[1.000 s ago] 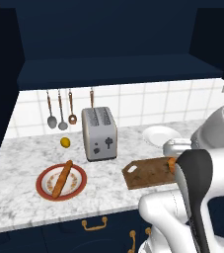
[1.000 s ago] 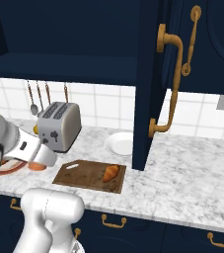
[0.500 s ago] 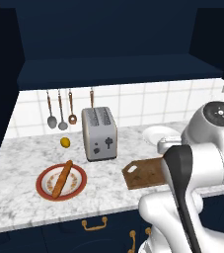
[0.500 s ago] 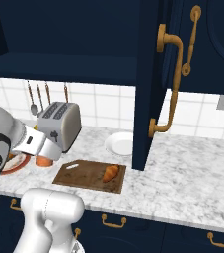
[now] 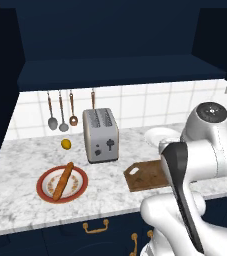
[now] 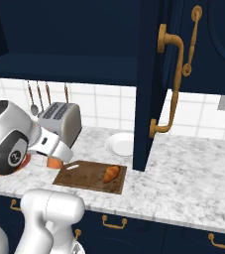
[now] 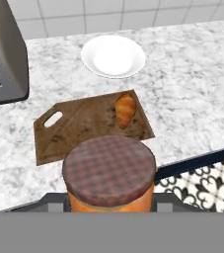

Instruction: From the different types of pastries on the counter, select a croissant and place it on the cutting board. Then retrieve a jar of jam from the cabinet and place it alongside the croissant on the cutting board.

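Above the table's front edge, the end effector [image 7: 109,210] grips the jar of jam [image 7: 110,174]; lowered carelessly, it may knock the croissant [image 7: 125,109] off the cutting board [image 7: 84,131].

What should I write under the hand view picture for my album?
Gripper carrying the jam jar in front of the cutting board, where the croissant lies.

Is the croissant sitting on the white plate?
No, the croissant lies on the cutting board, apart from the white plate behind it.
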You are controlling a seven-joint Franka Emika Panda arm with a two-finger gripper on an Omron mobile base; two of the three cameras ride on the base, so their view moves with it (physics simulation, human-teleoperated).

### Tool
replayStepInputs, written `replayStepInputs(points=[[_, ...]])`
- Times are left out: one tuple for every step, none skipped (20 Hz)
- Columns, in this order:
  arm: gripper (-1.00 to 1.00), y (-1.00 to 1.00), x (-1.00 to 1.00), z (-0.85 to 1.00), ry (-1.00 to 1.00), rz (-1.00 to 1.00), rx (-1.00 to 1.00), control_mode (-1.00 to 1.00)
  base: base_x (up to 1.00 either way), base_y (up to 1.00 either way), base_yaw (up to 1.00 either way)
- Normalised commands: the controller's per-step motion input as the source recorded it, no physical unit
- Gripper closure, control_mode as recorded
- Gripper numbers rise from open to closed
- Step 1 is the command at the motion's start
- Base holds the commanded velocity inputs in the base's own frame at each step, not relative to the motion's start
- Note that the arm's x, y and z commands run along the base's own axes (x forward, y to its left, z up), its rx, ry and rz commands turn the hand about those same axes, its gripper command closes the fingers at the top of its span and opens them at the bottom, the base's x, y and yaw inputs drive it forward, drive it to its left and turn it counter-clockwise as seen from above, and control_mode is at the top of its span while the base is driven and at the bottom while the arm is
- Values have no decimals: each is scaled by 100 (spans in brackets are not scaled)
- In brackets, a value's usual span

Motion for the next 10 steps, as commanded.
replayStepInputs(points=[[100,0,0,-86,-28,0,-9,-100,0,0,0],[100,0,4,-90,-30,0,-10,-100,0,0,0],[100,0,2,-97,-35,0,-14,-100,0,0,0],[100,0,7,-100,-34,0,-17,-100,0,0,0],[100,0,20,-100,-34,0,-14,-100,0,0,0],[100,0,32,-100,-30,0,-12,-100,0,0,0],[100,0,31,-100,-28,0,-7,-100,0,0,0],[100,0,19,-100,-27,0,-1,-100,0,0,0],[100,-2,16,-100,-25,0,0,-100,0,0,0],[100,-5,11,-100,-24,0,0,-100,0,0,0]])
